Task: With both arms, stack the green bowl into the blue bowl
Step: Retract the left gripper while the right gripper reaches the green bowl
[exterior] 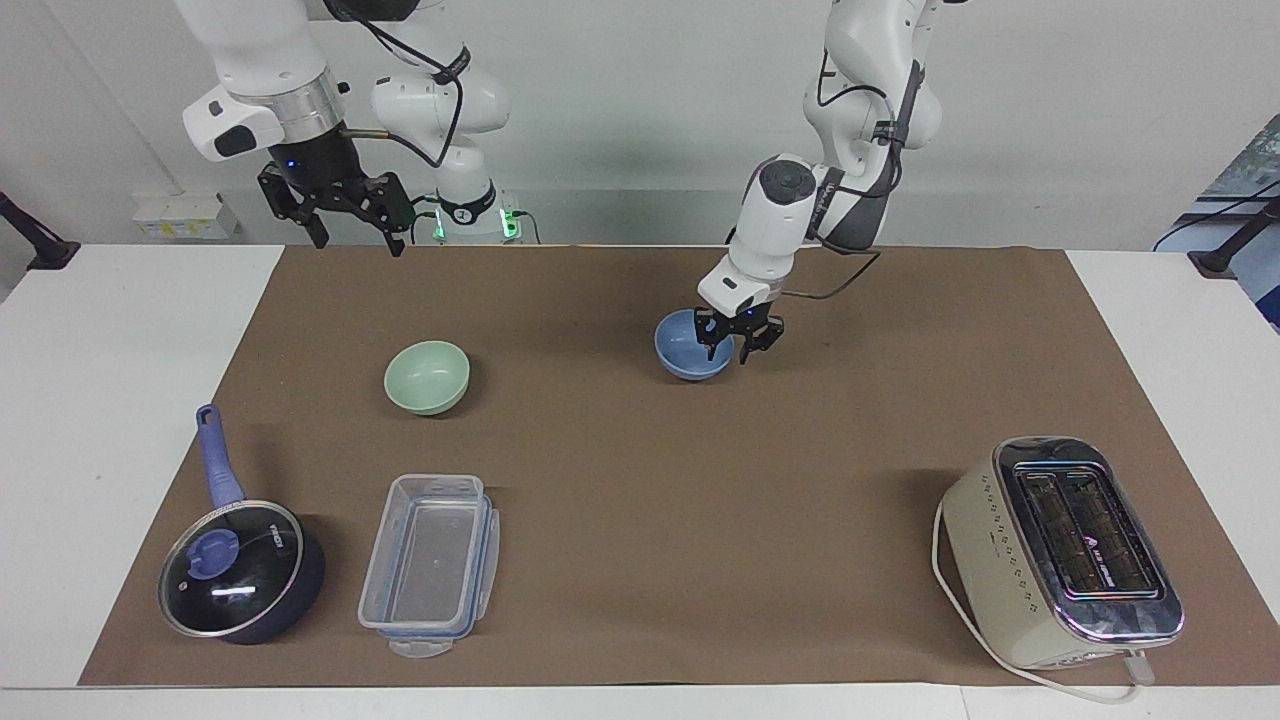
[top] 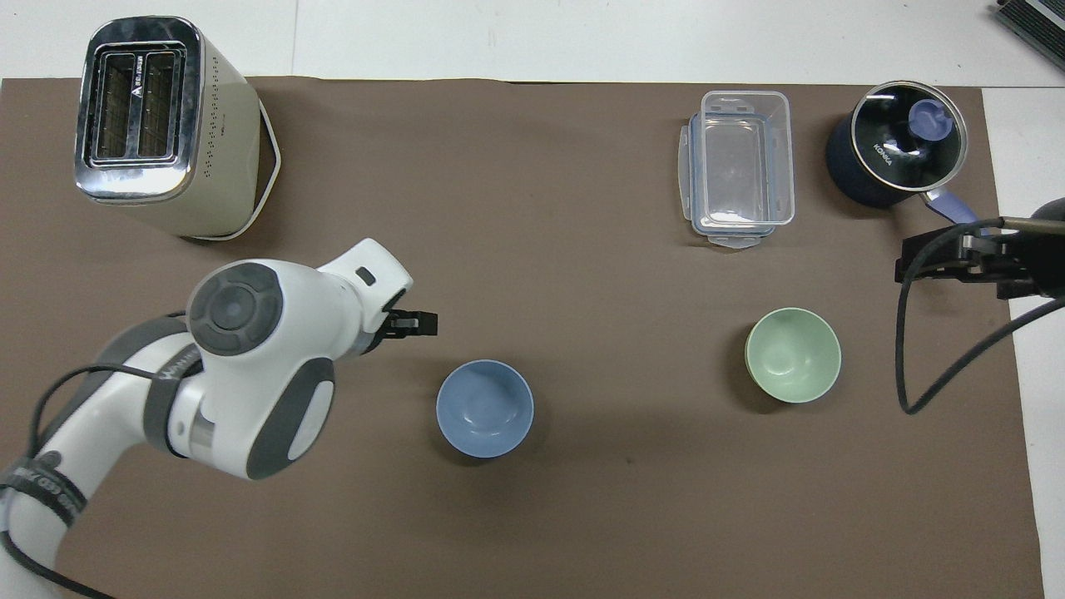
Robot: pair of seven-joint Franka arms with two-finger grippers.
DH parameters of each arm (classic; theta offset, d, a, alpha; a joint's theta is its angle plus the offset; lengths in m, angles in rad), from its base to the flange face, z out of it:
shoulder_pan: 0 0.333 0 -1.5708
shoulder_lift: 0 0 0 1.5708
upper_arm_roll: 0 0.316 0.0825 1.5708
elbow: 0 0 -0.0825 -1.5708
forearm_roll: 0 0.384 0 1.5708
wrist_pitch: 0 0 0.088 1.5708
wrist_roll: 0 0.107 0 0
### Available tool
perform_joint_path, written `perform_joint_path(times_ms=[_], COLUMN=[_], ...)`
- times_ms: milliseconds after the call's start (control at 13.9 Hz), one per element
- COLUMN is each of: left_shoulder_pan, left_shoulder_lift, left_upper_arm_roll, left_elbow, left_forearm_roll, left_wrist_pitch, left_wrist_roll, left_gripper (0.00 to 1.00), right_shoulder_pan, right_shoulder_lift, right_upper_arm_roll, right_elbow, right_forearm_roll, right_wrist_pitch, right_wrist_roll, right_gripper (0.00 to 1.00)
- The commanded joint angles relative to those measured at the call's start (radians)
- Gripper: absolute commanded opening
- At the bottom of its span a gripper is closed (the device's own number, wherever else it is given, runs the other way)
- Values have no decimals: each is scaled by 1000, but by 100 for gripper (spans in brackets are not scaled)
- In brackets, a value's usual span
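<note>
The blue bowl (exterior: 690,347) stands upright on the brown mat near its middle; it also shows in the overhead view (top: 485,408). My left gripper (exterior: 733,346) is open and empty, just above the bowl's rim on the side toward the left arm's end, and shows in the overhead view (top: 418,323). The green bowl (exterior: 427,377) stands upright on the mat toward the right arm's end, also in the overhead view (top: 792,355). My right gripper (exterior: 352,228) waits open and empty, high over the mat's edge by the robots, seen too in the overhead view (top: 913,270).
A cream toaster (exterior: 1065,550) stands far from the robots at the left arm's end. A clear plastic container (exterior: 430,560) and a dark blue lidded saucepan (exterior: 235,575) stand far from the robots at the right arm's end, farther than the green bowl.
</note>
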Motion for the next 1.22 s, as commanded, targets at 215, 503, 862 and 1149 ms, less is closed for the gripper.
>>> perform_joint_path(times_ms=[215, 503, 862, 1149], left_shoulder_pan=[227, 337, 351, 360], left_shoulder_lift=[-11, -21, -7, -15], left_upper_arm_roll=[-5, -1, 1, -1], left_elbow=[202, 311, 523, 517], left_forearm_roll=[2, 27, 104, 100], left_wrist_pitch=[-310, -454, -669, -657], left_wrist_roll=[276, 388, 407, 398], left_gripper=[100, 100, 100, 100], right_shoulder_pan=[-30, -56, -118, -105], right_shoulder_lift=[-30, -34, -27, 48], right_upper_arm_roll=[-6, -7, -7, -6], right_elbow=[-136, -340, -598, -667], right_forearm_roll=[25, 25, 25, 25], right_wrist_pitch=[129, 272, 528, 660], right_wrist_roll=[-110, -166, -297, -298], right_gripper=[100, 100, 100, 100])
